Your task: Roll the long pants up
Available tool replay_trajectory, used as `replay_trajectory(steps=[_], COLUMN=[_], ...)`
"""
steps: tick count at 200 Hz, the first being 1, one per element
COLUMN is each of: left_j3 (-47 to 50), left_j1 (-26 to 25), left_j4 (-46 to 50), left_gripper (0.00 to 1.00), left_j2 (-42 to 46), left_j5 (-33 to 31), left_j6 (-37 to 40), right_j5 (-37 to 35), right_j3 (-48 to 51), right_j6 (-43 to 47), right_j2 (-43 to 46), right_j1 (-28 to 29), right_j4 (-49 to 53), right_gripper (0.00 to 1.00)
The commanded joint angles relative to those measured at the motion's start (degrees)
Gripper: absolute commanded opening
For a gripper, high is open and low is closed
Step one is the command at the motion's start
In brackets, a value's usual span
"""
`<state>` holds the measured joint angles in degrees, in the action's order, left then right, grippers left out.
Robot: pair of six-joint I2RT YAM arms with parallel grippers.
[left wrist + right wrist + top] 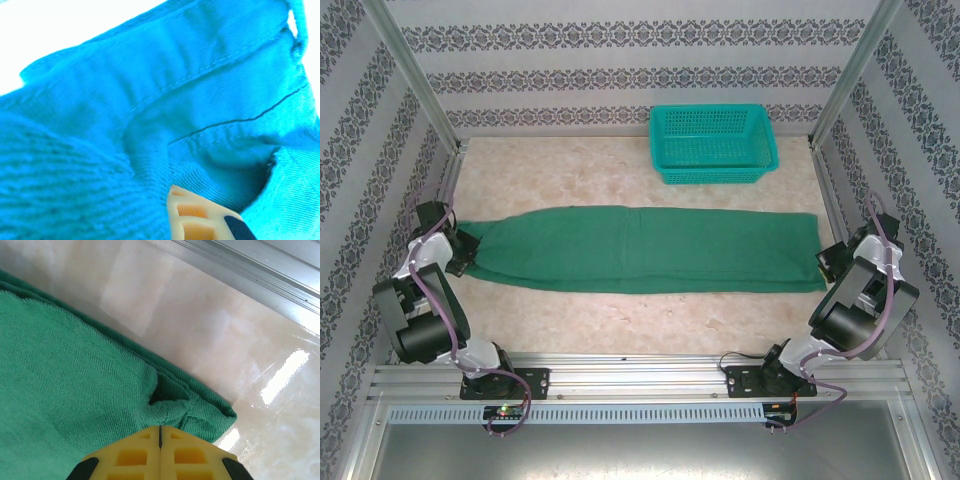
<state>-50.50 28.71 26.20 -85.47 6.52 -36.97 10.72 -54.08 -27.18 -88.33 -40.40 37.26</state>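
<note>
The long pants lie flat across the table, stretched from 9 o'clock to 3 o'clock; the right hand is pressed together, pinching the puckered corner at 3; the left hand sits buried in cloth at 9, pinching it; a teal basket sits at 1 o'clock.

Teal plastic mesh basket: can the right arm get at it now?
Probably not yet: the right gripper looks shut on the dark green cloth pants. Otherwise open tabletop lies between it and the basket.
</note>
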Motion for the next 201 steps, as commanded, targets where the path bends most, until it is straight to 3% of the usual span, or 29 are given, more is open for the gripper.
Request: replay_trajectory(steps=[1,48,53,62,64,73,92,98,127,146,201], left_j3=[0.46,0.13,-0.22,-0.83,-0.96,-1.29,-1.27,-1.47,-5.3,-8.35,-23.7], left_j1=[2.16,2.8,2.8,2.84,2.84,2.77,2.36,2.24,2.26,2.58,2.4], left_j4=[0.08,2.82,3.39,4.49,4.66,4.66,3.81,3.7,5.87,4.48,7.21], left_gripper=[0.0,0.0,0.12,0.44,0.49,0.59,0.85,0.87,0.9,0.91,0.9], left_j2=[2.36,2.37,1.87,0.85,0.73,0.4,2.82,3.91,6.25,4.29,-14.24], left_j5=[-4.6,-6.78,-6.35,-5.21,-5.1,-3.71,-2.11,-1.97,-7.29,-7.03,-2.84], left_j6=[-1.29,-2.45,-2.11,-1.69,-1.59,-0.76,-0.63,-0.42,-0.09,-0.37,3.15], right_j5=[-1.41,-0.42,0.6,2.26,2.61,3.65,3.7,3.69,4.62,5.07,5.25], right_j3=[0.85,1.95,1.74,1.08,0.87,0.19,0.5,0.73,1.51,2.13,2.48], right_j6=[-1.22,-1.32,-1.17,-0.66,-0.43,-0.15,0.05,0.11,0.57,0.46,-0.43], right_j2=[1.25,1.42,0.91,-0.33,-0.56,-1.22,0.04,0.59,1.16,0.39,-2.13], right_j1=[-0.81,-1.23,-1.24,-1.25,-1.26,-1.18,-0.55,-0.26,1.97,4.11,9.48], right_j4=[-0.57,-1.12,-1.13,-0.51,-0.41,0.33,0.19,0.11,-0.3,-1.05,-2.82], right_gripper=[0.0,0.0,0.0,0.0,0.07,0.24,0.38,0.47,0.48,0.48,0.48])
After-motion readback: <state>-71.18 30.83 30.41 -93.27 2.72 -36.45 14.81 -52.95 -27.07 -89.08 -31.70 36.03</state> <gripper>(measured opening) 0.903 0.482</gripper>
